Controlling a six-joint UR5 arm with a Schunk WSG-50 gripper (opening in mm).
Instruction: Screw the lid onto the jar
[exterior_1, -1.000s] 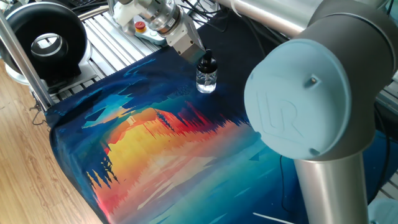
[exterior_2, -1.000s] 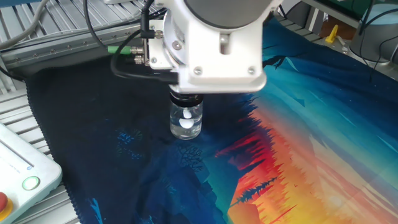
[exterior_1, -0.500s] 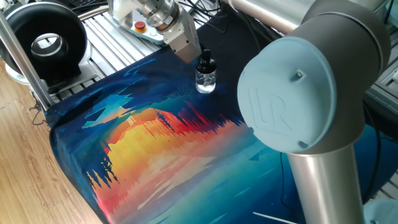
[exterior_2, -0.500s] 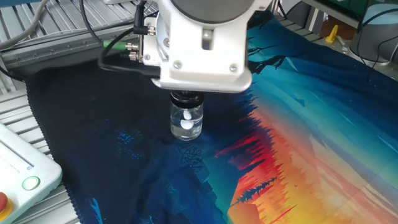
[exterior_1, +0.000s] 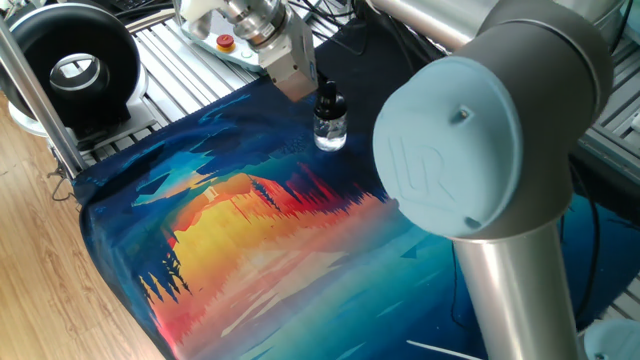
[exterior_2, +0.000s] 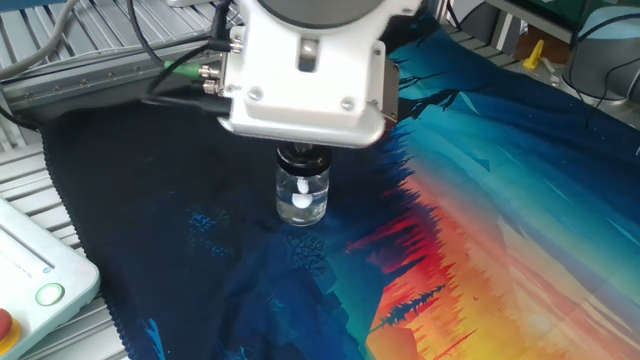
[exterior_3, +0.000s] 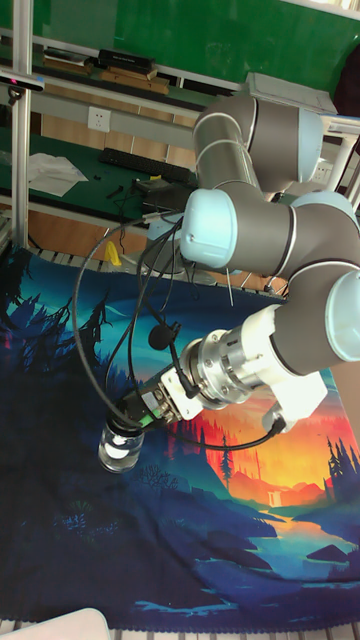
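Observation:
The jar is a small clear glass bottle standing upright on the dark blue far part of the printed cloth. Its black lid sits on the neck. My gripper comes down at a slant from the upper left and seems shut on the lid. In the other fixed view the white wrist body hides the fingers, and only the lid's lower rim shows above the jar. The tall view has the gripper right on top of the jar.
A large black ring-shaped device stands at the back left behind a metal post. A red button lies behind the gripper. A white box with a green button sits off the cloth. The arm's blue elbow cap blocks the right.
The wrist has turned around the lid's axis and shifted slightly left. The jar has stayed in place.

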